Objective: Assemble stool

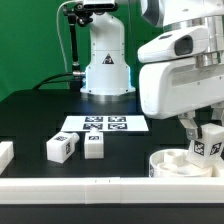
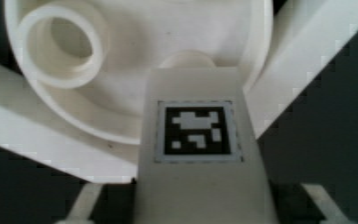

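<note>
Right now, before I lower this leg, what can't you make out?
- Thick round white plastic seat: in the exterior view, the front white rail hides its near side.
- White blocky tagged leg: wrist view, its own body hides whether it touches the seat.
- White block: exterior view's left edge cuts it off.

Robot arm [image 1: 182,72] — glossy white, rounded housings with dark gaps between them. Its conical white base [image 1: 106,62] carries a small dark marking (too small to read); a black cable [image 1: 73,45] runs alongside.

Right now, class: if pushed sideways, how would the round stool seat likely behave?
The seat lies flat, so it would probably slide rather than roll or tip. Its thick white body looks stiff. The smooth surface may be slippery.
</note>
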Controlling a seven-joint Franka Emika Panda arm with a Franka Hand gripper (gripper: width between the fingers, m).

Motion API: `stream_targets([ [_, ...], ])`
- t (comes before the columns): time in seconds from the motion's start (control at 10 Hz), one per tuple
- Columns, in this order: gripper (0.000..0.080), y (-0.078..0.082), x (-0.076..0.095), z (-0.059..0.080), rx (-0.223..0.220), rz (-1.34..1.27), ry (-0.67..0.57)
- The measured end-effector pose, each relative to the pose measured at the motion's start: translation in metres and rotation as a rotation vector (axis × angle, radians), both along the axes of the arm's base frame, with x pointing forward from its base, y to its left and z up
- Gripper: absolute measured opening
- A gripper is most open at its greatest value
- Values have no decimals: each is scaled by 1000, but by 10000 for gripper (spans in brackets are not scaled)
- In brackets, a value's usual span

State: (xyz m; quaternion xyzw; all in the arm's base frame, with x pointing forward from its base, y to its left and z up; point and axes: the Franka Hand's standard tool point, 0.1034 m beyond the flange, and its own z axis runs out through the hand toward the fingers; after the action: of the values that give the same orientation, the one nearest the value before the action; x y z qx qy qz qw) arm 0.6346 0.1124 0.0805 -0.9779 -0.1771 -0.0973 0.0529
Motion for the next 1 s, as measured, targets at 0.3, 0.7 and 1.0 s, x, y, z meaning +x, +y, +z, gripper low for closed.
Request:
stream_targets([
  [0.3, 340, -3, 0, 0, 56, -297, -28],
  [0.7, 340, -2, -2, -1, 108, -695, 2],
  [1.0, 344, -7, -2, 0, 158, -932, 26],
])
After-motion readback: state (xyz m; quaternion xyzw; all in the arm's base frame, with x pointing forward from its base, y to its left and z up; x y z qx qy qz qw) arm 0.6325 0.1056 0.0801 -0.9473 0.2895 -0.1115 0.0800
